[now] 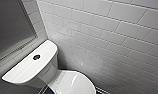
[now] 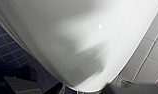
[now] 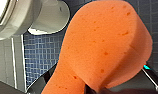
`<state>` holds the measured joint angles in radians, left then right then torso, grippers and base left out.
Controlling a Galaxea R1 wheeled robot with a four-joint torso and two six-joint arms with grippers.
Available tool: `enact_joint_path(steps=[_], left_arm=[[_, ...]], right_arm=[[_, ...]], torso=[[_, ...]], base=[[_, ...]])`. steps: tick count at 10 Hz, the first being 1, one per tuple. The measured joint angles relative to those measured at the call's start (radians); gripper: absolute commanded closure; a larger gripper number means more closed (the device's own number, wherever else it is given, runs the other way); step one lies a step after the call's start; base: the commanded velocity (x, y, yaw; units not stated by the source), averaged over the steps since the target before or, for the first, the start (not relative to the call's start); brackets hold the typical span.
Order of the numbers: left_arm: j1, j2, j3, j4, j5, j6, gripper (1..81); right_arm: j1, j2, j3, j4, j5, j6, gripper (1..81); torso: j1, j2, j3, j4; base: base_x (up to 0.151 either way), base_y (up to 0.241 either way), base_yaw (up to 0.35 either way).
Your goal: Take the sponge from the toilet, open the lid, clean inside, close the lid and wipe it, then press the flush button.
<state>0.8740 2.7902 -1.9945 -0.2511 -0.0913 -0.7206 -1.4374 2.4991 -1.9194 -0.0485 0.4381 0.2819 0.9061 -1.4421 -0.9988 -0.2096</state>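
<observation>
The white toilet (image 1: 30, 68) stands against the tiled wall, with the dark round flush button (image 1: 36, 57) in the middle of its cistern top. In front of the cistern the glossy oval lid (image 1: 73, 82) lies shut. The orange sponge (image 3: 102, 47) looms large in the right wrist view, where my right gripper (image 3: 100, 86) is shut on its narrow part above the floor. My left gripper (image 2: 77, 91) is open, hanging close to a rounded glossy white surface of the toilet (image 2: 77, 35) with nothing in it.
White wall tiles (image 1: 115, 32) run close along the toilet's right side. A dark framed panel (image 1: 10, 25) hangs on the wall behind the cistern. Dark blue mosaic floor tiles (image 3: 42, 52) lie below, and a white ceramic part of the toilet (image 3: 48, 16) is beside the sponge.
</observation>
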Motion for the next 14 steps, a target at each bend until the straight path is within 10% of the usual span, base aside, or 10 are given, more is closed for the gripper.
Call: enact_joint_path(steps=[14], left_arm=[[-0.006, -0.049, 0.110, 0.003, -0.027, -0.048, 1.0]], right_arm=[[0.005, 0.004, 0.002, 0.000, 0.000, 0.000, 81.1]], torso=[[0.000, 0.000, 0.000, 0.000]], base=[[0.000, 0.000, 0.000]])
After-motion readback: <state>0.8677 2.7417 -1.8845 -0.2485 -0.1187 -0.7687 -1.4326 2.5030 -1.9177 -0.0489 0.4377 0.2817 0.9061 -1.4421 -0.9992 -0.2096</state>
